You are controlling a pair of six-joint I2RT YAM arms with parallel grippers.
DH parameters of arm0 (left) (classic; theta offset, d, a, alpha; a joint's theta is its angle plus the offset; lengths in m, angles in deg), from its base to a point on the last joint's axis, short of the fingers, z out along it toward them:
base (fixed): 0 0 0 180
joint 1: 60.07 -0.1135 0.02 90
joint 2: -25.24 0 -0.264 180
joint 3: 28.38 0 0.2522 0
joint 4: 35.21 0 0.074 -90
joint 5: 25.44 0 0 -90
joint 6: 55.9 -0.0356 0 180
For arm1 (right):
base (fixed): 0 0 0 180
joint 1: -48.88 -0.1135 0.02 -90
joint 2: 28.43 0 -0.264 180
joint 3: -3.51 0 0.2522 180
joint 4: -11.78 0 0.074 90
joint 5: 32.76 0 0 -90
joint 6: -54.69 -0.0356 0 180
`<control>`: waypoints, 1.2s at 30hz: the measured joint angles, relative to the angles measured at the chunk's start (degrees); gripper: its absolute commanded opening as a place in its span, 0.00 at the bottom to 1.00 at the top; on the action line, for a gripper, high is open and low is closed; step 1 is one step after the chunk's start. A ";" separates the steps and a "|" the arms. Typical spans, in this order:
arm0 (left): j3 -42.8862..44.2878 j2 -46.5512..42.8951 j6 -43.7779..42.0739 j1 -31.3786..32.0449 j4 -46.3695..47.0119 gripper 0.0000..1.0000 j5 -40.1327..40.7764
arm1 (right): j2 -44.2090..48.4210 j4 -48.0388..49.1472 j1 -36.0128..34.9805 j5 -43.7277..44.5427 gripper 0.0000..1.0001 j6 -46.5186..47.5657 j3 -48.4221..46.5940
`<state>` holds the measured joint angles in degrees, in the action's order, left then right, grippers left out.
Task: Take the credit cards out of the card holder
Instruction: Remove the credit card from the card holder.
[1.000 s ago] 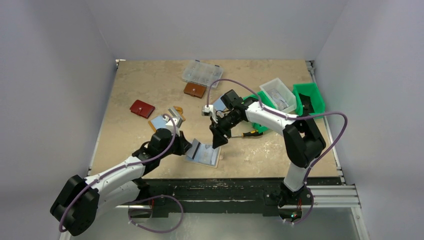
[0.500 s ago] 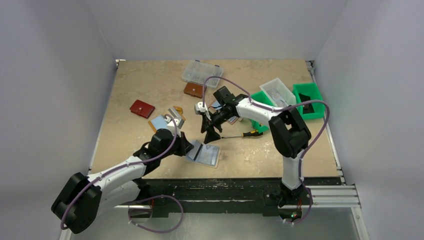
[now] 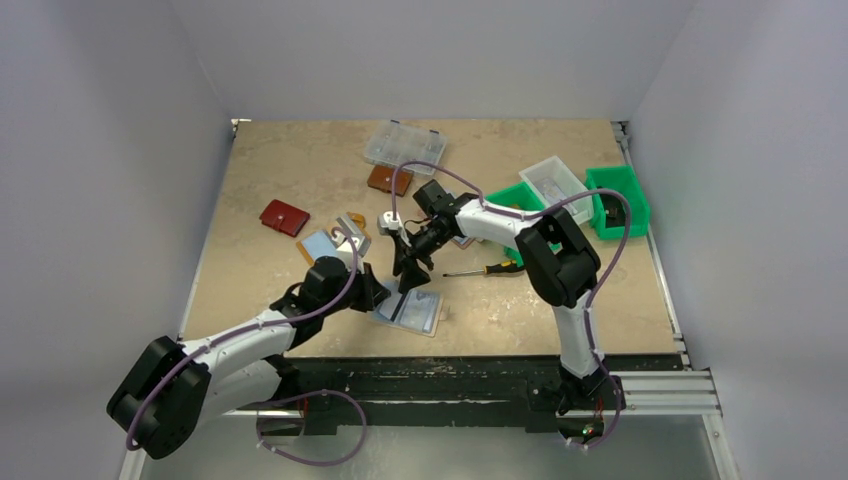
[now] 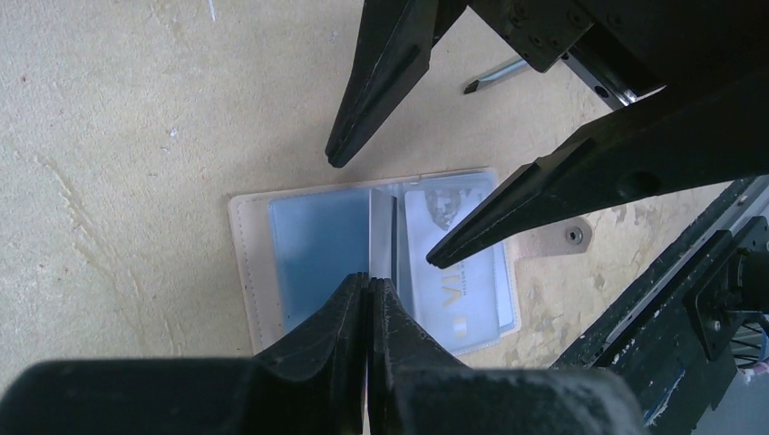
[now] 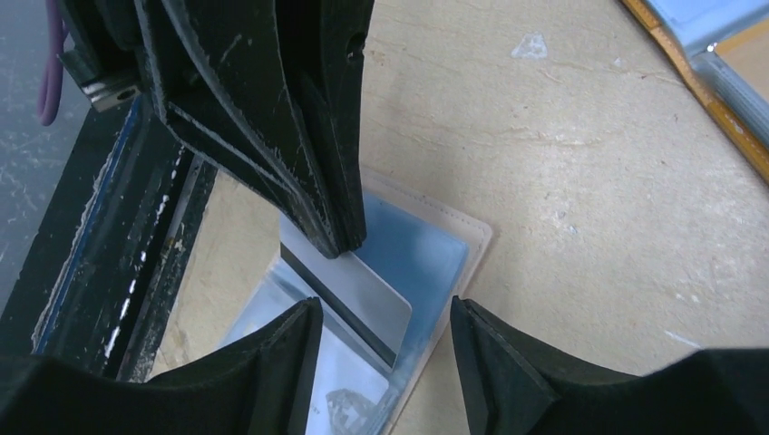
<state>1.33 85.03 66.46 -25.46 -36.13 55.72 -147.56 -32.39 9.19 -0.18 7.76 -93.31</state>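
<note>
Card extraction is in hand: the left gripper (image 4: 369, 283), jaws pressed together, seems to pin the open card holder (image 4: 317, 254) at its fold. The right gripper (image 4: 384, 212), jaws spread, hovers above; next it needs to pinch a credit card (image 4: 453, 281) edge.

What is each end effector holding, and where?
Left end effector pinches the card holder by its grey middle sleeve; right end effector holds nothing.

The card holder (image 4: 317, 254) is tan, pale blue inside; a wallet (image 3: 284, 217) is red.
</note>
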 measured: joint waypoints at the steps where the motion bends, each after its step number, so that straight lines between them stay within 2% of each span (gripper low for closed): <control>1: 0.00 0.09 0.00 0.00 0.02 0.00 0.00 | -0.24 -0.22 -0.17 -0.04 0.56 0.02 -0.39; 8: -0.09 0.15 0.07 0.00 0.39 0.00 -0.13 | -1.40 -1.36 -0.94 -0.26 0.28 0.39 -2.19; 12: -0.28 0.11 0.09 0.00 0.35 0.00 -0.17 | -3.39 -3.23 -1.03 -1.07 0.17 1.66 -4.09; 15: -0.76 -0.09 0.09 0.00 -0.15 0.00 -0.04 | -4.46 -5.66 -0.96 -2.43 0.03 3.43 -5.11; 16: -0.85 -0.20 0.09 0.00 -0.44 0.00 0.07 | -4.83 -6.95 -0.96 -2.89 0.00 4.28 -5.57; 22: -0.87 -1.57 0.20 0.00 -1.70 0.00 0.00 | -6.29 -13.99 -0.79 -5.09 0.00 9.97 -8.76; 24: -0.85 -2.23 0.39 0.00 -1.86 0.07 -0.15 | -6.29 -15.89 -0.74 -5.33 0.00 12.04 -9.40; 29: -0.85 -6.05 1.40 0.00 -3.78 0.36 0.22 | -6.16 -18.67 -0.37 -6.49 0.00 14.60 -10.36; 36: -0.85 -19.52 3.41 0.00 -9.86 0.64 3.52 | -2.80 -21.75 1.25 -6.64 0.00 16.20 -10.36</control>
<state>0.48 65.52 69.87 -25.46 -45.98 59.24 -150.36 -54.14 10.44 -6.83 23.96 -103.67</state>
